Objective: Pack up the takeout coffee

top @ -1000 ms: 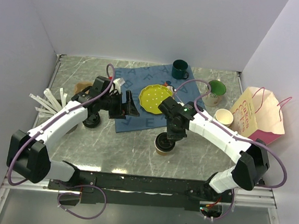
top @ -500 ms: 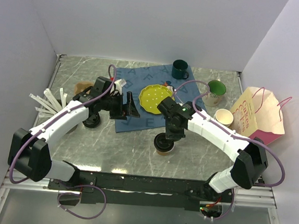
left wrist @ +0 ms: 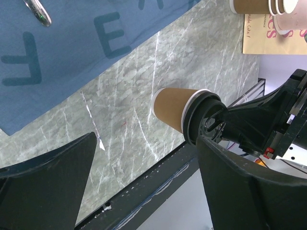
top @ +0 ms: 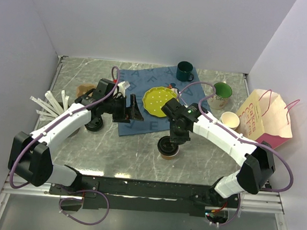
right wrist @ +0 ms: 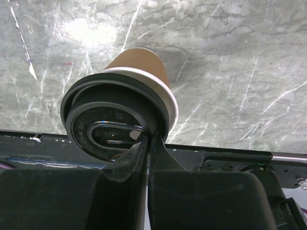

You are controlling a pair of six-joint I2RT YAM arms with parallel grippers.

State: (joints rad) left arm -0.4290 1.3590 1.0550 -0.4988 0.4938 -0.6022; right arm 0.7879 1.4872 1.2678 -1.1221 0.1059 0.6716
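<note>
Note right jaws closed tight, tips pressed at the lid (right wrist: 96, 120) rim of the coffee (top: 168, 147); cannot confirm any pinch on it. Find coffee upright on table (top: 128, 156), directly beneath those jaws. Record left jaws spread wide, empty, above cloth (left wrist: 72, 48) edge, coffee well ahead of them.

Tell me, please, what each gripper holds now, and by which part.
The right gripper pinches the takeout coffee, it seems, by the rim of its black lid. The left gripper is open and holds nothing.
</note>
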